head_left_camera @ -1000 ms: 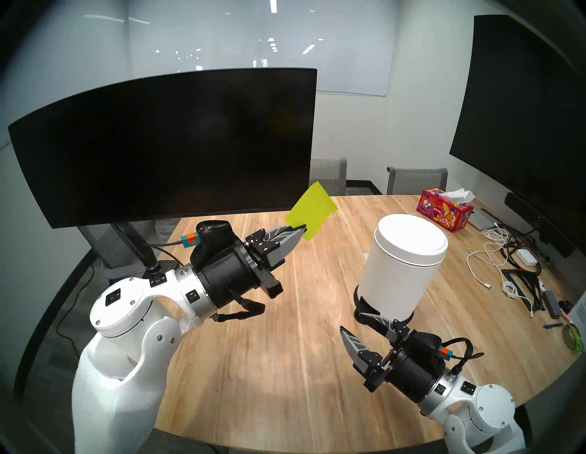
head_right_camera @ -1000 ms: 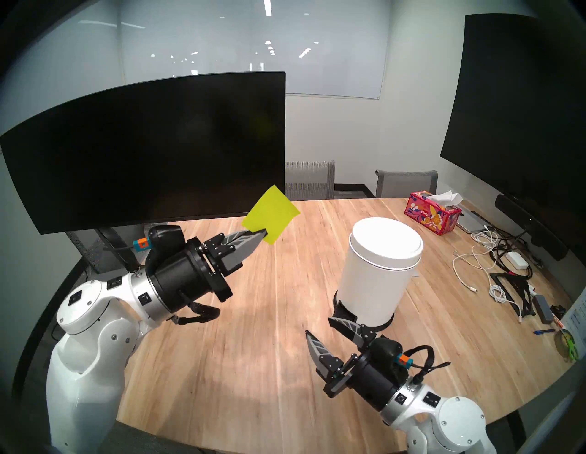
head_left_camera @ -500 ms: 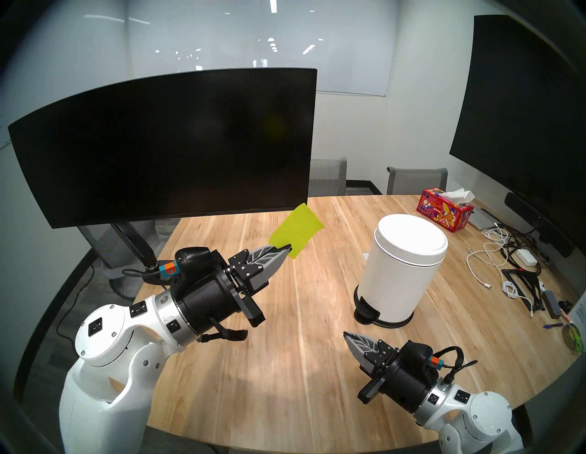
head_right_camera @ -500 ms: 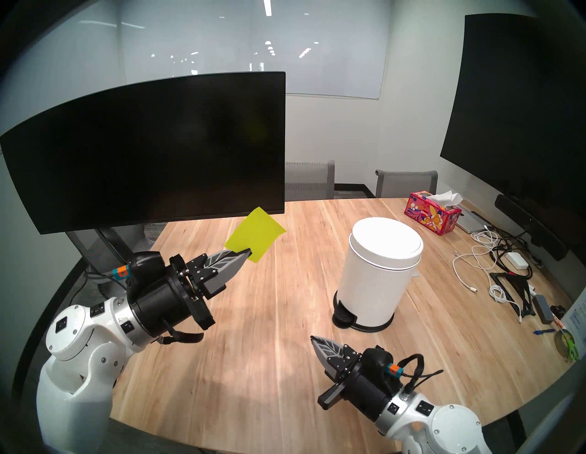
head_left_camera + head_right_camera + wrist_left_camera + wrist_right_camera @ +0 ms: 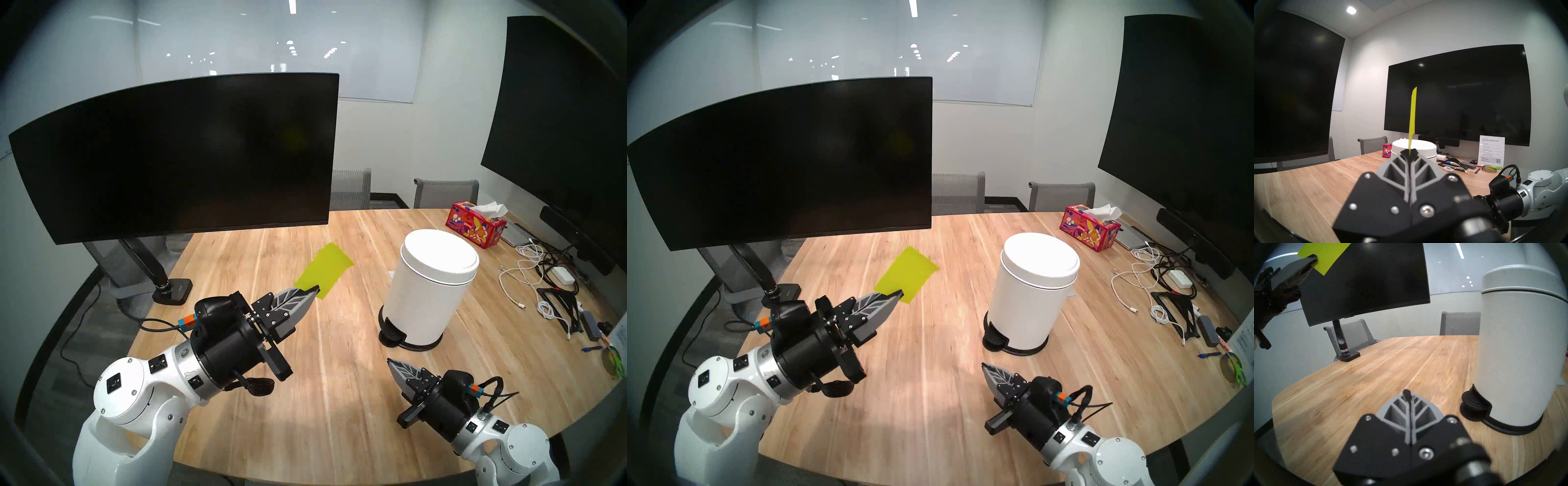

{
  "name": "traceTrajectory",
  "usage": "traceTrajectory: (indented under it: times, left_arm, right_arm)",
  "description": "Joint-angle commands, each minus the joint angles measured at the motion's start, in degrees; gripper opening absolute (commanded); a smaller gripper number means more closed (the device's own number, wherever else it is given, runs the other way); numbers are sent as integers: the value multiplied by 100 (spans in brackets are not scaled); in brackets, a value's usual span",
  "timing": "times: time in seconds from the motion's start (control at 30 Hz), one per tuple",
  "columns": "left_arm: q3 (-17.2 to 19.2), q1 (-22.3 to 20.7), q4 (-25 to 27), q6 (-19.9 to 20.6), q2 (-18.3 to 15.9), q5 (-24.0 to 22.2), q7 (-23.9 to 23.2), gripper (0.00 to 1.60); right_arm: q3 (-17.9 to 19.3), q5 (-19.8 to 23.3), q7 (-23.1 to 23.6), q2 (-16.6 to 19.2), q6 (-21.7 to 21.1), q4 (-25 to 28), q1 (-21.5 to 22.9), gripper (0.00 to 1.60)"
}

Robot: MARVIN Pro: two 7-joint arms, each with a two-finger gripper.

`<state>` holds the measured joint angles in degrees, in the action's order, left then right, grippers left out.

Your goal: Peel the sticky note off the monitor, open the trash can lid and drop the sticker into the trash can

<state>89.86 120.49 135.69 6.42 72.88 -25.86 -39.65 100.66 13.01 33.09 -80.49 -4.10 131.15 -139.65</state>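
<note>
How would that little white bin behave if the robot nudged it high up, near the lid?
The trash can stands tall on a narrow black base ring, so a high push would probably tip it rather than slide it. It looks thin-walled, likely light. The smooth wooden table offers little grip, so a low push might well slide it instead.

**Glossy white arms, black wrists**

Both arms wear rounded white shells dotted with small screws, then a silver ring and a black cylinder. Each gripper — left [image 5: 314,292], right [image 5: 393,365] — has grey leaf-ribbed fingers on black screwed mounts; orange-and-teal plugs feed black cables.
</note>
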Motion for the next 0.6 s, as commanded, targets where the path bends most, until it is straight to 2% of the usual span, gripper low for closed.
traceTrajectory:
  times: [0.0, 0.17, 0.47, 0.53, 0.57]
  left_arm:
    - [-146, -308, -43, -67, 108, 103, 115, 0]
    - [-242, -524, -139, 17, 121, 147, 172, 0]
    - [-451, -938, -344, 248, 134, 168, 241, 0]
    - [-497, -1016, -372, 288, 128, 189, 254, 0]
    - [-535, -1083, -403, 360, 126, 175, 264, 0]
  right_arm:
    - [-24, 255, 171, 18, -41, -2, 100, 0]
    - [-72, 162, 186, 105, -240, -254, 337, 0]
    - [-22, 174, 129, 46, -189, -404, 595, 0]
    - [4, 161, 76, 40, -230, -434, 714, 0]
    - [-2, 145, 19, 51, -314, -583, 921, 0]
